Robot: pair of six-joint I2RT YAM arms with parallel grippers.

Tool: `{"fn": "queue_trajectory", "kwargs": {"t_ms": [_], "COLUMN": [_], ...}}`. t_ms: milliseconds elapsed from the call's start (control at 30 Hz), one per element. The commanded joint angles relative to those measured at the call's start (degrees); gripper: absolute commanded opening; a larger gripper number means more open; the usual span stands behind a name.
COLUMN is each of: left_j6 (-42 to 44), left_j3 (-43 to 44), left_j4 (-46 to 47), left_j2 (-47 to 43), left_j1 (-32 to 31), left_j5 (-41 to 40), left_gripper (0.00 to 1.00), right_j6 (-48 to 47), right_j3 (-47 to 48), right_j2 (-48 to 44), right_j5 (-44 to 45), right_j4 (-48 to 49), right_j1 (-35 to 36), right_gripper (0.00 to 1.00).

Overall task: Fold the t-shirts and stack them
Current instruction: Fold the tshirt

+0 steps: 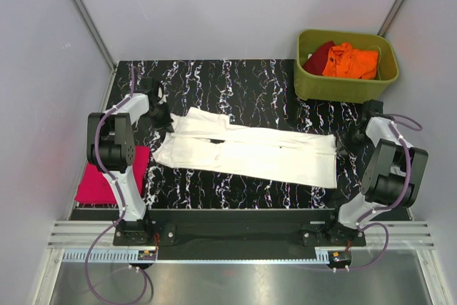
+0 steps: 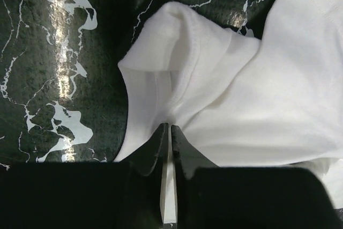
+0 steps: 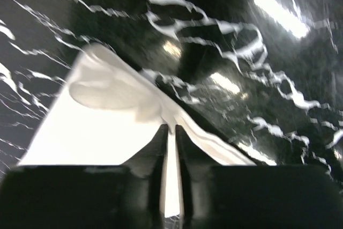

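Left gripper [image 2: 167, 128]: jaws nearly together, clamped on a thin fold of the white t-shirt [image 2: 252, 105] at its left end, with cloth showing in the slit between the fingers. Right gripper [image 3: 171, 128]: same, jaws pinched on a corner of the white cloth at the right end; this view is blurred.

The white t-shirt [image 1: 250, 149] lies as a long folded band across the middle of the black marbled table [image 1: 243, 76], stretched between the two grippers, sleeves toward the left arm. Magenta t-shirt [image 1: 107, 180] sits folded at the table's left edge, beside the left arm's base. Olive-green tub [image 1: 335, 91] is at the far right corner, holding the orange t-shirt [image 1: 351, 62] and the dark red t-shirt [image 1: 319, 55], both crumpled.
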Motion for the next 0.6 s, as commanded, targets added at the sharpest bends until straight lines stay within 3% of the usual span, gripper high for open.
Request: {"fn": "queue_trajectory", "kwargs": {"t_ms": [0, 167, 400, 567], "left_j6": [0.27, -0.52, -0.09, 0.45], "left_j3": [1.92, 2.44, 5.25, 4.91], "left_j4": [-0.02, -0.54, -2.82, -3.36], "left_j2": [-0.84, -3.57, -6.21, -6.47], "left_j1": [0.49, 0.49, -1.17, -2.06], "left_j5": [-2.28, -4.21, -3.61, -1.58], "left_gripper": [0.16, 0.41, 0.48, 0.46], "right_j6": [0.95, -2.56, -8.19, -8.81], "right_j3": [-1.90, -3.57, 3.45, 8.63], "right_j2": [-5.12, -9.95, -1.98, 4.36], "right_j5": [-1.75, -1.06, -5.34, -7.64], "right_j4": [-3.57, -5.61, 1.25, 3.28], "right_j1": [0.64, 0.99, 0.99, 1.25], "right_gripper": [0.18, 0.26, 0.42, 0.45]}}
